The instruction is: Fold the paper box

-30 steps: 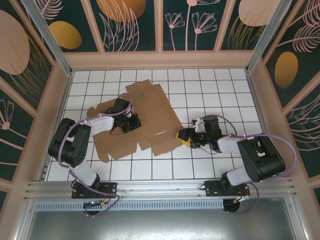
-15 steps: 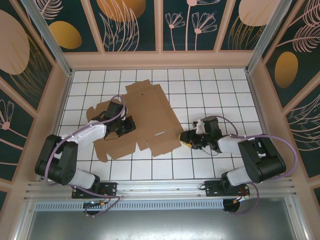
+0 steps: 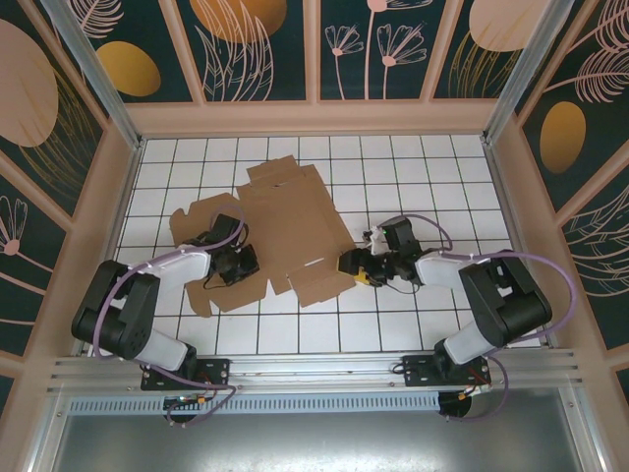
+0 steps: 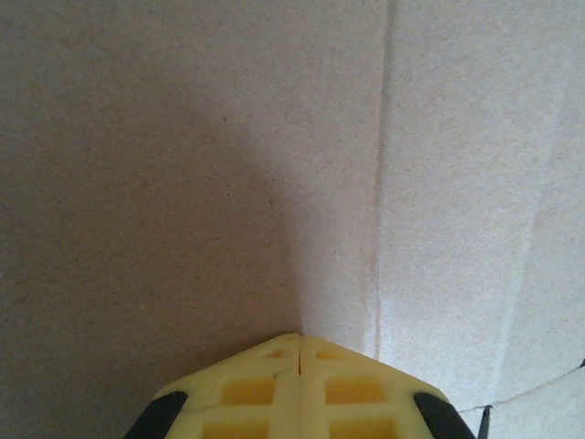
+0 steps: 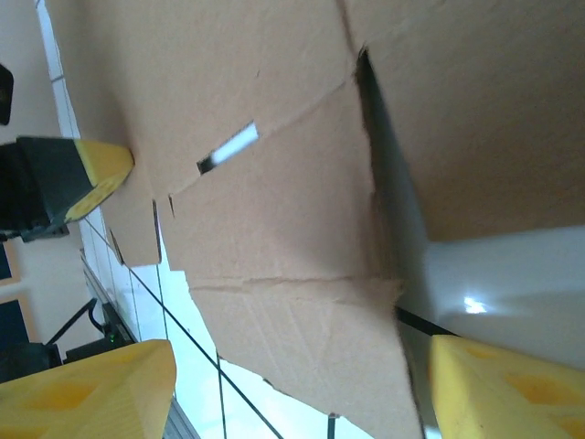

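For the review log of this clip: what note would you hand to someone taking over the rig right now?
The left gripper is shut, its tips against the near-left part of the cardboard sheet.
The right gripper is open, jaws wide on either side of a flap at the sheet's near-right edge, not closed on it.
The sheet lies spread out on the table, left of centre.
Done: nothing folded, no wall raised.
Left: grip the flap, fold up the sides, tuck in the tabs.
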Robot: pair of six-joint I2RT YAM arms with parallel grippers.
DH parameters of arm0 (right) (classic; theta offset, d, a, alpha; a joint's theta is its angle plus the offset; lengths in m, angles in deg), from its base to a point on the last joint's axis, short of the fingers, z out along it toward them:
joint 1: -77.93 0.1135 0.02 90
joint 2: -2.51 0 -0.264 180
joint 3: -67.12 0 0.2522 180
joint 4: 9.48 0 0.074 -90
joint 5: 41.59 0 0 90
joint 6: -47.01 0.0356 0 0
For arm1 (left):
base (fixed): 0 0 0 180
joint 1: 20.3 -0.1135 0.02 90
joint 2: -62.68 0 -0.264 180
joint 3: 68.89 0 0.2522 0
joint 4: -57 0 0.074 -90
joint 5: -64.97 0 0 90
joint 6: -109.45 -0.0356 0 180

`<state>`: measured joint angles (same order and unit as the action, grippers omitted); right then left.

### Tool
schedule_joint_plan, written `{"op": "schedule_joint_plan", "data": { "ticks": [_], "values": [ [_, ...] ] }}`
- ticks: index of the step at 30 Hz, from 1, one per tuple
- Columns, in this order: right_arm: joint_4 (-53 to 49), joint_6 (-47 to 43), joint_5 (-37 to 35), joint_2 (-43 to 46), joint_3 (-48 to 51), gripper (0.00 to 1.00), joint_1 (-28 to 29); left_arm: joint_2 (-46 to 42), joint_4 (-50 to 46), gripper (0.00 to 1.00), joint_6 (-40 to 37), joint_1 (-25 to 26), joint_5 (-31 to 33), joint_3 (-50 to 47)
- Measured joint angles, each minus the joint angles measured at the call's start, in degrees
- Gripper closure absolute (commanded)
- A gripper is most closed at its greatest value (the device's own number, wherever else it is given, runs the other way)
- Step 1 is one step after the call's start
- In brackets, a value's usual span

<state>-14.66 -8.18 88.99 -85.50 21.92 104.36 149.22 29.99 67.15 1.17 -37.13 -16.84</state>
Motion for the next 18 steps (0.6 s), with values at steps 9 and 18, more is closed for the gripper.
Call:
{"op": "schedule_joint_plan", "data": {
  "ticks": [9,18],
  "values": [
    [15.76,6.56,7.63,-3.02,4.55,0.37,0.42,3.89,3.21,1.00,1.25,-0.20,0.02,3.10],
    [24.76,15.54,12.04,-3.67,9.01,0.69,-1.40,2.95,2.73,0.98,-0.81,-0.20,2.21,3.43]
  ]
}}
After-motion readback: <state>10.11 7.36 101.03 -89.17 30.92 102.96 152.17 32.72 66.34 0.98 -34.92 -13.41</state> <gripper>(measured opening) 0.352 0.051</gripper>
